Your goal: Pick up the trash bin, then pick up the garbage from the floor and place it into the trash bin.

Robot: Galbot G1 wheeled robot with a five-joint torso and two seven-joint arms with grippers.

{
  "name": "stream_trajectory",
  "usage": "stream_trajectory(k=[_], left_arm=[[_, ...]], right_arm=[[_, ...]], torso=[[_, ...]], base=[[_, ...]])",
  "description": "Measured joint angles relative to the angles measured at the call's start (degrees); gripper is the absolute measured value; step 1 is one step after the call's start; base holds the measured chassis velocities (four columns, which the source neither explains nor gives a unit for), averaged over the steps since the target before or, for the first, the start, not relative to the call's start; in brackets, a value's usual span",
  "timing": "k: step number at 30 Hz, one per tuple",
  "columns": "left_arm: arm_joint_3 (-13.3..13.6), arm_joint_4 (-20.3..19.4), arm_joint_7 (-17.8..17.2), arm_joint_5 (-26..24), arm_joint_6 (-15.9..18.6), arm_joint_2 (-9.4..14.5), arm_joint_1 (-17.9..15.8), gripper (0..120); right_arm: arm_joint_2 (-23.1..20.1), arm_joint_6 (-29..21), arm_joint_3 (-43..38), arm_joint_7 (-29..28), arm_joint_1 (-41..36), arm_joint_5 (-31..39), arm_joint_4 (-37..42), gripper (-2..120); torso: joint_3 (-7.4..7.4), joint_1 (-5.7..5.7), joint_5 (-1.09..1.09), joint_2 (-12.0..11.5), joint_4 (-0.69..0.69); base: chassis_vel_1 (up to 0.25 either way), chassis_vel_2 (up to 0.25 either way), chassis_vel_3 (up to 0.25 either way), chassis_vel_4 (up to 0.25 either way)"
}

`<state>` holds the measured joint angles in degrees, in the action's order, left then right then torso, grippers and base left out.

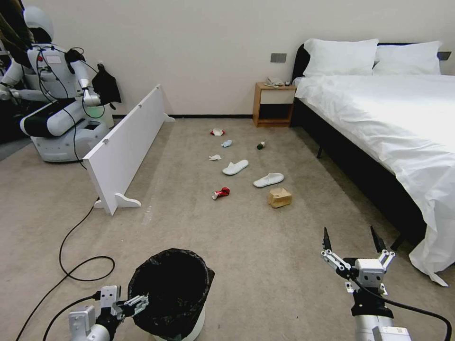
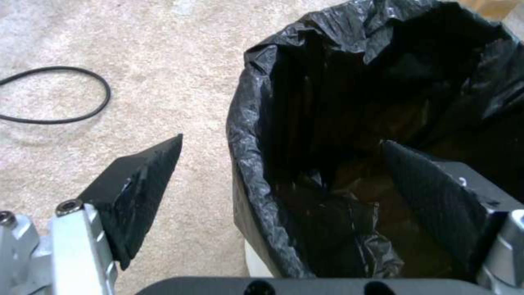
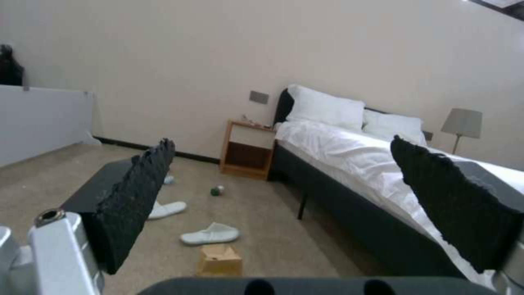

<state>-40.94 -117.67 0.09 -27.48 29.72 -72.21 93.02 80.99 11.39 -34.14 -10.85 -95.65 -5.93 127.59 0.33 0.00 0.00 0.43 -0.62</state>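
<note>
Left gripper (image 1: 137, 303), fingers spread wide, straddles the rim of the trash bin (image 1: 173, 289): in the left wrist view one finger (image 2: 136, 184) stands outside the rim over the floor (image 2: 163, 61), the other finger (image 2: 431, 196) inside the black bag liner (image 2: 256, 135); whether either pad presses the rim cannot be told. The trash bin, a white tub with a crinkled black liner, stands upright at the nearest edge of the carpet. A black cable (image 1: 71, 265) loops on the floor to the bin's left. Right gripper (image 1: 353, 244), to the bin's right and well apart from it, points forward with its fingers wide apart and nothing between them. Beyond the bin lies the garbage: nearest, a crushed red can (image 1: 221, 192) and a brown carton (image 1: 279, 197); then two white slippers (image 1: 235, 167) (image 1: 268, 180); farther still, a white tissue (image 1: 215, 157), a pale-blue wad (image 1: 226, 143), a small green bottle (image 1: 260, 145) and a red-white packet (image 1: 217, 132). Farthest from the bin is a wooden nightstand (image 1: 274, 105); a bed (image 1: 379, 118) runs along the right and a white panel (image 1: 128, 142) along the left.
</note>
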Motion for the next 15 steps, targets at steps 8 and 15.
stream_trajectory(k=[8,15], left_arm=[[-0.1,1.3,-1.1,-2.3,0.9,0.6,-1.9,97],[-0.1,2.2,-2.3,-3.9,2.2,0.8,-3.5,97]], right_arm=[[0.1,-0.1,0.4,0.1,0.0,0.0,-0.1,100],[0.1,-0.3,0.8,0.1,0.0,0.1,-0.1,100]], torso=[[0.00,0.00,0.00,0.0,0.00],[0.00,0.00,0.00,0.0,0.00]], base=[[0.000,0.000,0.000,0.000],[0.000,0.000,0.000,0.000]])
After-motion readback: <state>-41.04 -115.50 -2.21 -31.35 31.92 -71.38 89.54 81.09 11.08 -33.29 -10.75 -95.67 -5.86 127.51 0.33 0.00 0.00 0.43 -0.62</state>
